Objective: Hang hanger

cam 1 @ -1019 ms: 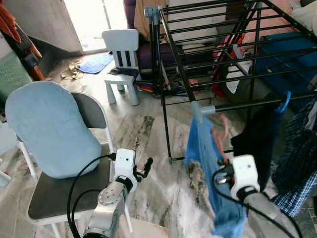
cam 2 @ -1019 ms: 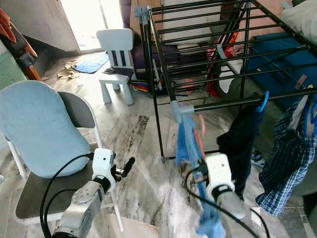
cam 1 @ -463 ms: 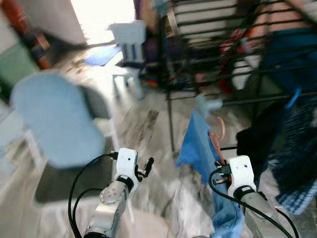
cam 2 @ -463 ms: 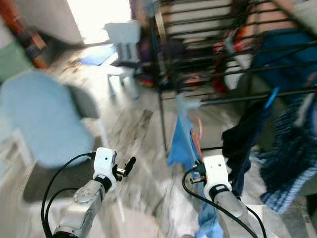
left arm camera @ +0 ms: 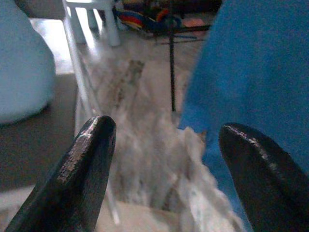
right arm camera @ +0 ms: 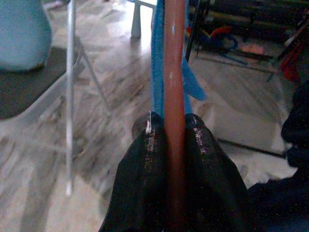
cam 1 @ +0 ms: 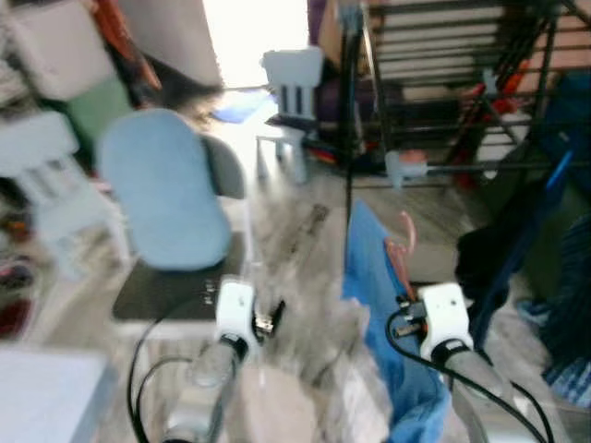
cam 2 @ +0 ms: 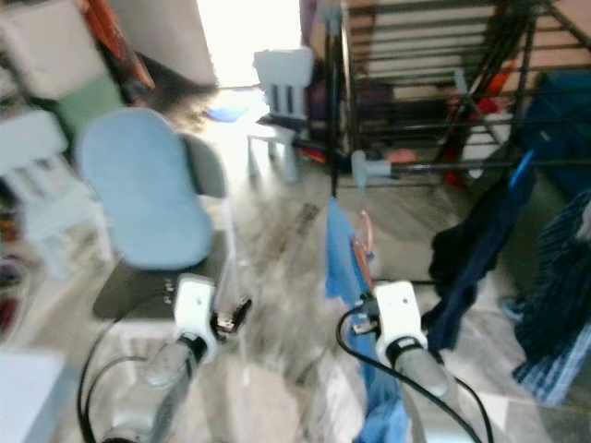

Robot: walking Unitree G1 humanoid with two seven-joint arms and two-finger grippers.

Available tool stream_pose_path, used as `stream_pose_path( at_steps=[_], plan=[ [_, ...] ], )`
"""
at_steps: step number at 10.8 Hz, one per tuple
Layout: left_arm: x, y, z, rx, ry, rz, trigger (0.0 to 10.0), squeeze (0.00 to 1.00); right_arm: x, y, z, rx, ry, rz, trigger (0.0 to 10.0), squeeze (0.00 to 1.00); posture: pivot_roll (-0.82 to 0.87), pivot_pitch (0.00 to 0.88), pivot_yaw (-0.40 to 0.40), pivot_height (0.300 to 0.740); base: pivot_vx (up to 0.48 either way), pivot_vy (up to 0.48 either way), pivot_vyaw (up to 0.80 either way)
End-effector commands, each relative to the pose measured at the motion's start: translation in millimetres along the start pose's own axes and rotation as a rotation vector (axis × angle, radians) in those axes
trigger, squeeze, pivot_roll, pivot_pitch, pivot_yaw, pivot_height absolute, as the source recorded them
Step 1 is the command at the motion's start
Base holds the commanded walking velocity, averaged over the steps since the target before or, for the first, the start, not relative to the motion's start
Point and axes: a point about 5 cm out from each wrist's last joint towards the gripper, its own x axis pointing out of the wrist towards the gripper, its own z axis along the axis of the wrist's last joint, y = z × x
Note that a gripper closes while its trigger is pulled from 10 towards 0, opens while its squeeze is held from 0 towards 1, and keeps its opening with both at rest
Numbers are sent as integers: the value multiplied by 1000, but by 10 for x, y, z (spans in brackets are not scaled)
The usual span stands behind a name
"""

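Salmon-pink plastic, the hanger (right arm camera: 174, 87), is clamped between the two black fingers (right arm camera: 145, 159) of the right gripper (right arm camera: 174, 133), whose jaws are closed tight on its bar. A bright blue garment (cam 1: 383, 305) is draped on the hanger and hangs below the right wrist housing. In the head views the hanger's pink hook (cam 1: 404, 242) is seen rising just above the white right wrist, held in the air below and in front of the black metal drying rack (cam 2: 434, 83), apart from its rails. The front rail of the rack ends in a pale grey corner joint (cam 1: 404, 167), which lies above the garment. Further along that rail a dark garment (cam 2: 476, 249) is hung from a blue hanger hook (cam 2: 522, 169), and a checked blue cloth (cam 2: 554, 305) is seen beside it.

The left gripper (left arm camera: 164, 145) is held low over the marbled floor (left arm camera: 154, 159), its jaws spread wide with nothing between them. Beside it stands a folding chair with a grey seat (cam 1: 180, 286) and a light blue cushion (cam 1: 166, 189) resting against its back. A small pale child's chair (cam 1: 294, 97) stands further back, near a bright doorway. The head views are blurred.
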Motion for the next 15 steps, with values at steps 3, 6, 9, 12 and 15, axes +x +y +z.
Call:
stream_pose_path(
  at_steps=[3, 6, 9, 12, 15],
  plan=[
    [-62, 172, 216, 34, -81, 78, 10000, 0, 136, 134, 159, 32, -57, 34, 10000, 0, -177, 0, 60, 740, -282, 0, 0],
    [-240, 388, 239, 58, -111, 195, 10000, 0, 363, 392, 307, 5, -92, 139, 10000, 0, -65, 0, -14, 740, 0, 0, 0],
    [-224, 493, 346, 51, -153, 293, 10000, 0, 645, 331, 538, -22, -110, 126, 10000, 0, -10, 0, -85, 740, 0, 0, 0],
    [-366, 521, 329, 49, -177, 351, 10000, 0, 641, 295, 524, -27, -124, 113, 10000, 0, 1, 0, -88, 740, 0, 0, 0],
    [-443, 509, 360, 102, -178, 355, 10000, 0, 523, 257, 470, 33, -155, 44, 10000, 0, -21, 0, -41, 740, 0, 0, 0]
  ],
)
